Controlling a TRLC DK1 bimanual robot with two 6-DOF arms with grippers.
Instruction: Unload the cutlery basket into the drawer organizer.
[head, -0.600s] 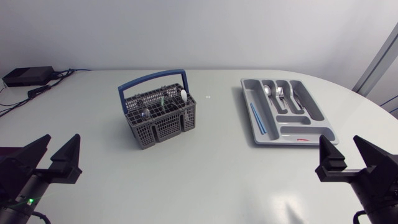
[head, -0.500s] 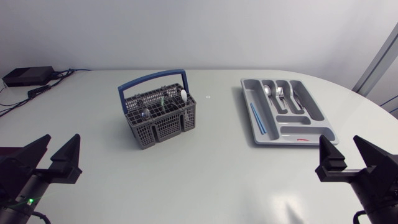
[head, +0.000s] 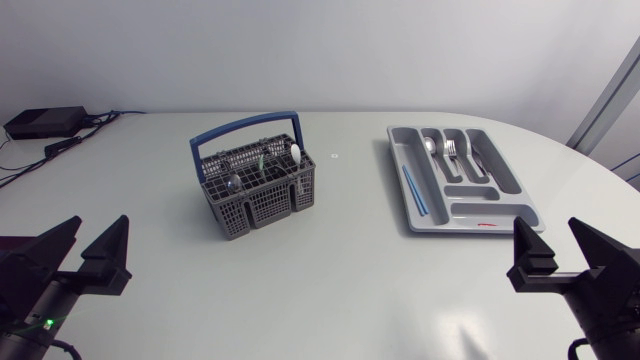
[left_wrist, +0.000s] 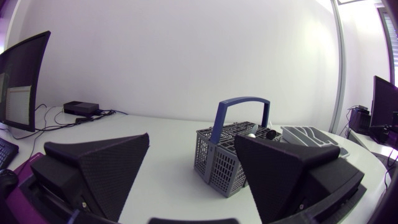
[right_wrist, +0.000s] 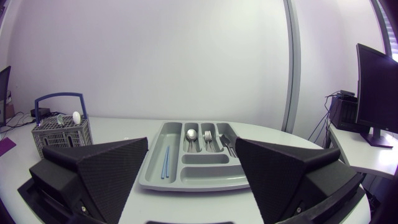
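The basket (head: 262, 210) is matt grey plastic (blue handle (head: 245, 125)), the organizer (head: 470, 190) smooth.

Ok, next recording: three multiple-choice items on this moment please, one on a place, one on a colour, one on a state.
1. Where is the cutlery basket relative to the drawer organizer?
A. Inside it
B. Touching its near rim
C. Apart from it, toward the left arm's side

2. What colour is the basket's handle?
A. Red
B. Blue
C. Green

3. How do both arms' jaws stand?
A. Open, holding nothing
B. Shut on a spoon
C. Shut on the handle

Answers:
1 C: the head view shows a wide gap between the two.
2 B: the arched handle is plainly blue.
3 A: each wrist view shows its jaws spread wide with nothing between them.
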